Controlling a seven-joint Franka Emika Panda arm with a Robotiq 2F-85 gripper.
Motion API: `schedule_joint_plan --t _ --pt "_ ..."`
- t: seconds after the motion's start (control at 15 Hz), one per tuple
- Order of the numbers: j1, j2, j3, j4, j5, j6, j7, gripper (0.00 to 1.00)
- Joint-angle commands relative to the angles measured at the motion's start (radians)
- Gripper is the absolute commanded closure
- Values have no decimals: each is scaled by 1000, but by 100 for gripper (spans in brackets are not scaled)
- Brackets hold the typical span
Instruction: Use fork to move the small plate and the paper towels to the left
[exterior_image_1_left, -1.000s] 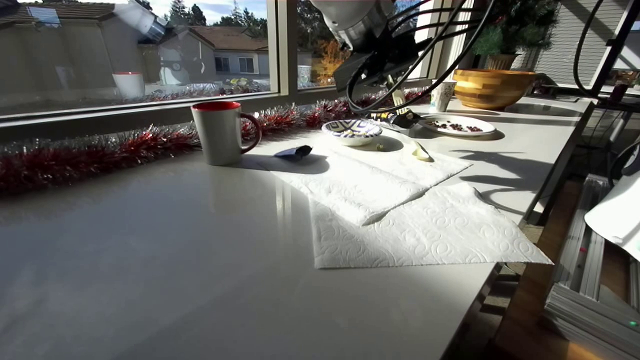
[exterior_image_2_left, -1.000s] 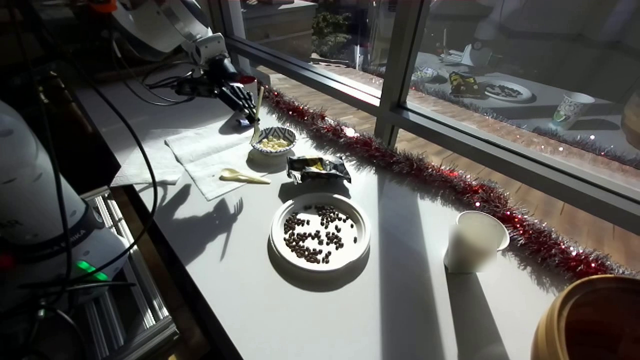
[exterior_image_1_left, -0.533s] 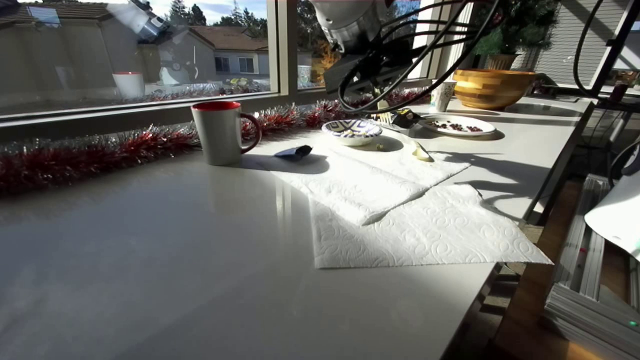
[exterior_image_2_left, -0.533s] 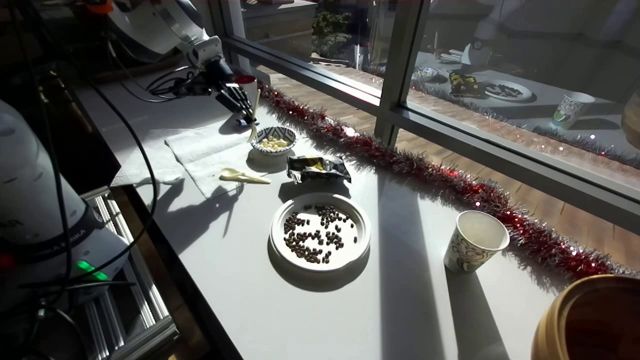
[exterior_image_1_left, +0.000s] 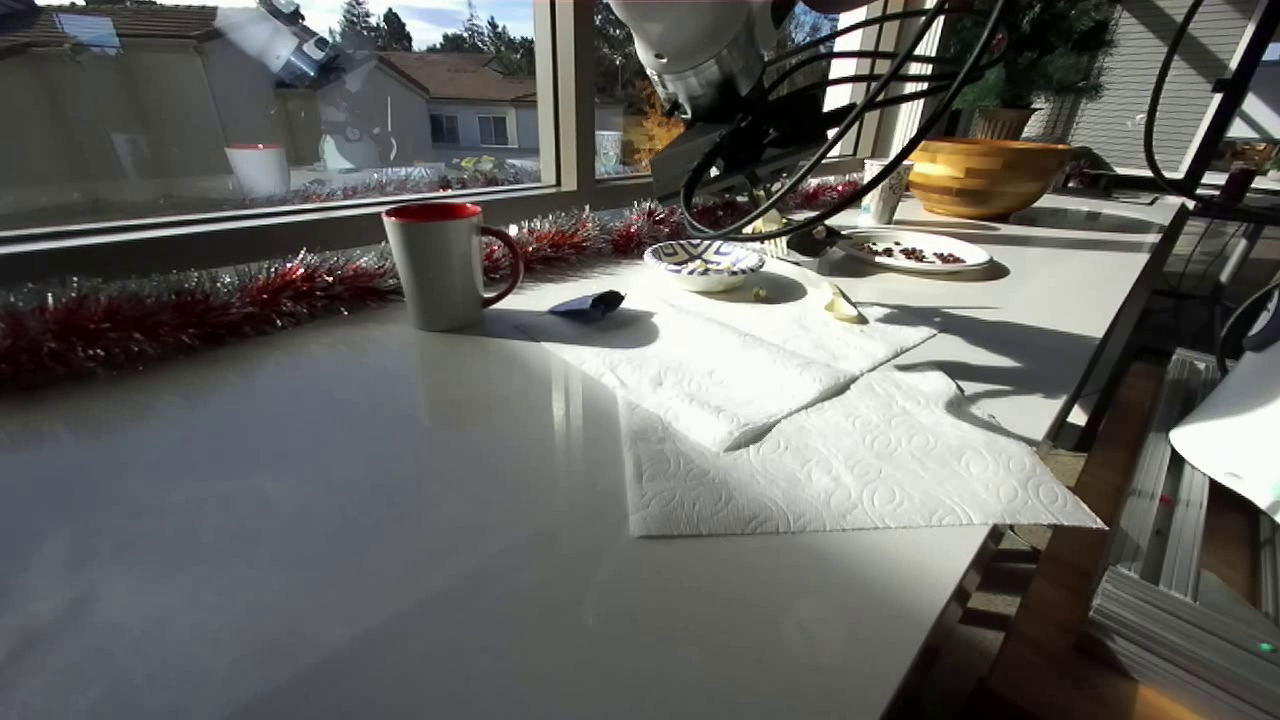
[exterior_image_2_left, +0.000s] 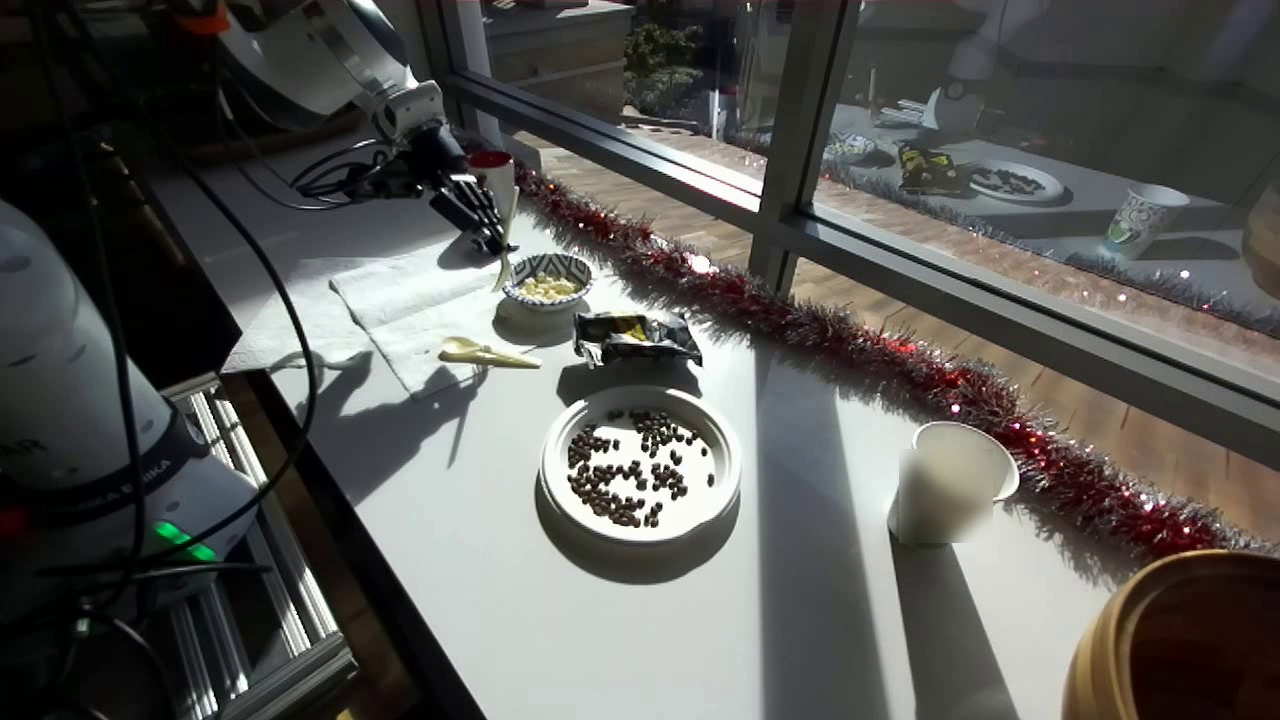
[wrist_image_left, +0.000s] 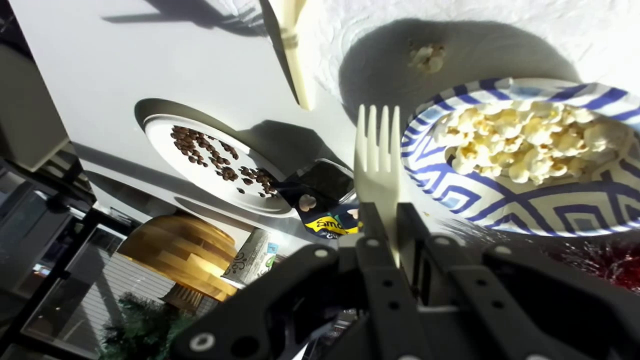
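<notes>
My gripper (wrist_image_left: 388, 210) is shut on a pale fork (wrist_image_left: 378, 170), tines outward; it also shows in an exterior view (exterior_image_2_left: 490, 238). The small plate (wrist_image_left: 465, 200) is a dish with a blue patterned rim, holding popcorn. It shows in both exterior views (exterior_image_1_left: 704, 262) (exterior_image_2_left: 577, 273), at the window-side edge of the paper towels. The fork (exterior_image_2_left: 506, 240) points down beside the dish; whether they touch I cannot tell. The white paper towels (exterior_image_1_left: 720, 370) overlap and lie flat, also in an exterior view (exterior_image_2_left: 410, 310); one corner hangs past the table's edge.
A pale spoon (exterior_image_2_left: 490, 354) lies on the towels' edge. A dark snack packet (exterior_image_2_left: 640, 340), a white plate (exterior_image_2_left: 555, 470) with brown beans, a paper cup (exterior_image_1_left: 882, 195) and a wooden bowl (exterior_image_1_left: 985, 175) stand beyond. A mug (exterior_image_1_left: 435, 270) and tinsel (exterior_image_1_left: 320, 300) line the window.
The gripper and fork have moved lower toward the table and slightly sideways, beside the dish. The dish and paper towels have not visibly moved.
</notes>
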Motion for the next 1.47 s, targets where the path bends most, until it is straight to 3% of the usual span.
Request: schedule_joint_plan --t 0.0,0.73,1.4 --pt "13 11 -5 -13 -33 -18 52 97" --pt "12 50 -8 -33 -121 10 188 97" --pt "23 84 -8 -28 -140 0 389 97"
